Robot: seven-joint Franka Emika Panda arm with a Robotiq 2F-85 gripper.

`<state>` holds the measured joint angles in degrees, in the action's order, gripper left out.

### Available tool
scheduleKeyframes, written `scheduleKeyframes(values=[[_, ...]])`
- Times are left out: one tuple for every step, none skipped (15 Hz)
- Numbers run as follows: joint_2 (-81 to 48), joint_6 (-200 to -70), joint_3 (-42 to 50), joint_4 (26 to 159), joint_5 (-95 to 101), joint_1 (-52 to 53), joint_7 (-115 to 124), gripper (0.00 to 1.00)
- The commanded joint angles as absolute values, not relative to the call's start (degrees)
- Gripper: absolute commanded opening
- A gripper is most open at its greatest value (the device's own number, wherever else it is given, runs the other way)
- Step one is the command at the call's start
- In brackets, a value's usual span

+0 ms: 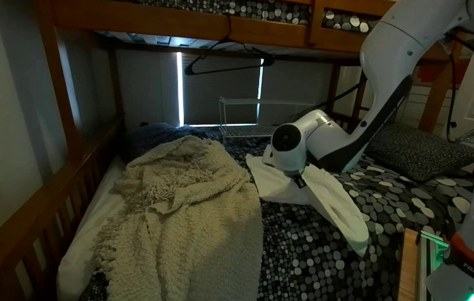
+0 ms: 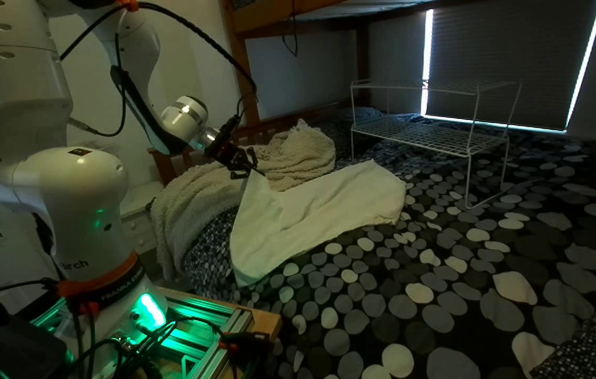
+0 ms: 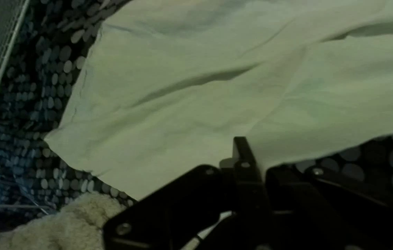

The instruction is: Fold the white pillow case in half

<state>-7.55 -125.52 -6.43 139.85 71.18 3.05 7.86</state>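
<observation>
The white pillow case (image 1: 333,196) lies spread on the black-and-white bedcover (image 1: 299,255), a little wrinkled. It also shows in an exterior view (image 2: 324,205), where one part is pulled up to a peak at my gripper (image 2: 256,171). My gripper (image 1: 299,180) slants down to the cloth's edge in an exterior view. In the wrist view my gripper (image 3: 259,163) has its fingers close together with the edge of the pillow case (image 3: 189,107) running up between them. It is shut on the cloth and holds that edge raised. The rest of the cloth rests on the bedcover.
A cream knitted blanket (image 1: 203,209) is heaped beside the cloth. A white wire shelf (image 2: 413,138) stands on the bed behind it. A dark pillow (image 1: 423,150) lies near the arm. A black hanger (image 1: 228,71) hangs from the upper bunk's wooden rail (image 1: 178,21).
</observation>
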Motion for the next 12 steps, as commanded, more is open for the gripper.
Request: scheduleKeyframes(values=[[-3.8, -123.9, -3.5, 137.1, 72.0, 1.6, 3.9, 0.00], [-3.4, -123.8, -2.8, 135.9, 72.9, 1.3, 3.7, 0.00], [-3.4, -123.5, -2.2, 134.4, 74.7, 1.0, 4.1, 0.00], [-3.7, -122.0, -1.8, 132.9, 76.2, 0.9, 4.8, 0.00], [-4.4, -121.4, -1.4, 131.6, 78.2, 0.7, 6.8, 0.00], [-5.7, -119.7, -0.9, 130.2, 81.3, 0.6, 11.4, 0.00], [-3.9, -121.8, -1.4, 131.9, 77.4, 0.6, 6.4, 0.01], [-4.2, -121.0, -1.1, 131.0, 79.0, 0.5, 8.1, 0.01], [-4.6, -120.8, -0.9, 130.6, 79.7, 0.4, 8.9, 0.01], [-4.9, -120.8, -0.8, 130.4, 79.9, 0.3, 9.4, 0.01], [-5.1, -120.8, -0.9, 130.3, 80.1, 0.3, 9.8, 0.01], [-5.2, -120.8, -0.9, 130.3, 80.1, 0.3, 10.0, 0.01]])
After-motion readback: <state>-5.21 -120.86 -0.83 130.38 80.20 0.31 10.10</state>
